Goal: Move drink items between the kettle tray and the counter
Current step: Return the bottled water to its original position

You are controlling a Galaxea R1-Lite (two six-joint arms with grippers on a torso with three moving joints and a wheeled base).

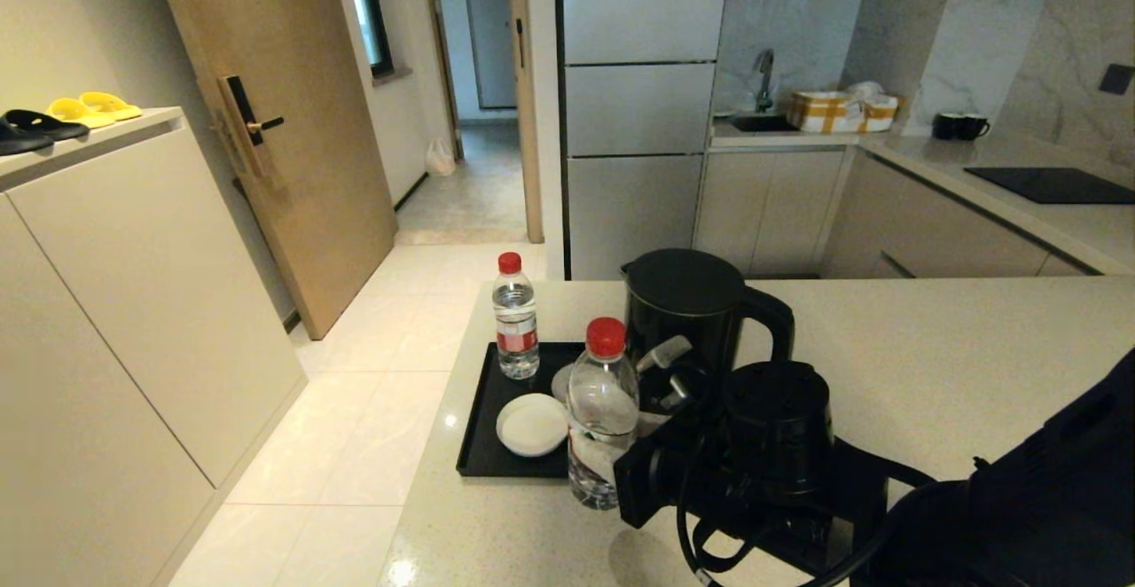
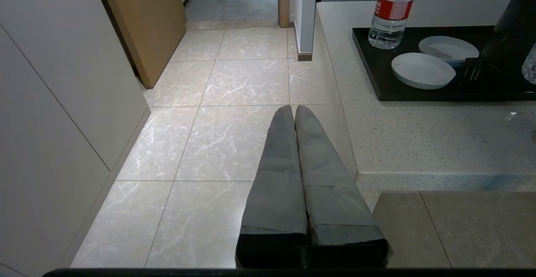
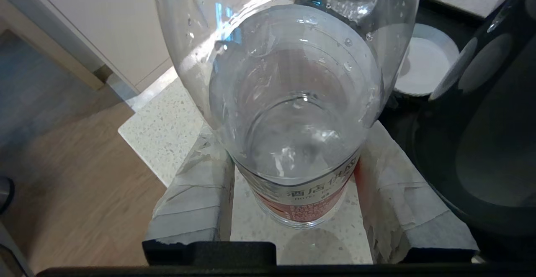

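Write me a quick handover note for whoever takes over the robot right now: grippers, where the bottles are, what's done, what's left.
Right gripper: around the near water bottle, one finger on each side of its lower body. From these views I cannot tell whether the bottle is lifted or resting on the counter, at the tray's near edge.
Left gripper: shut, empty, parked low beside the counter over the floor.
Far water bottle: upright at the tray's far left corner.
Also on the tray: the kettle and two white dishes.
Done: one bottle gripped.
Left: set it down and release; the far bottle is untouched.
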